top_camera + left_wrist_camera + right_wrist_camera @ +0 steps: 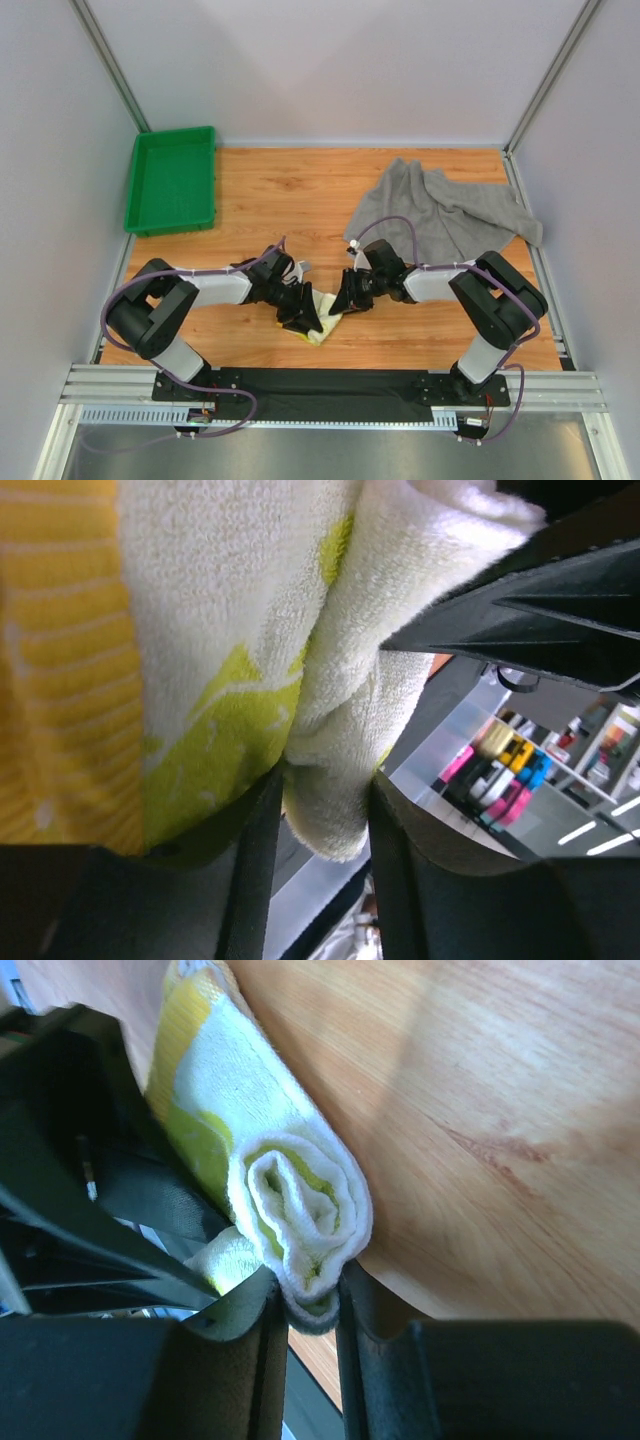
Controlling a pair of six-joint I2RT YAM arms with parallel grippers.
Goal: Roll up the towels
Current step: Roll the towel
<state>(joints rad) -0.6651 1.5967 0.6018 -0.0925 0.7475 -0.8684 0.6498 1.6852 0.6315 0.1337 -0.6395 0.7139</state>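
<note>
item 1, small towel (322, 333): white-yellow with green print, rolled, spiral end showing. it sits nearer me and to the right of the tray (172, 185), well apart from it. i cannot tell if it touches the table (290, 190).
item 2, my left pincer (313, 318): partly open and opening, a fold of the small towel between its fingers.
item 3, my right pincer (342, 298): nearly closed, clamped on the roll's end, just farther from the tray.
item 4, grey towel (450, 215): crumpled heap, far right of the tray, held by neither pincer.
</note>
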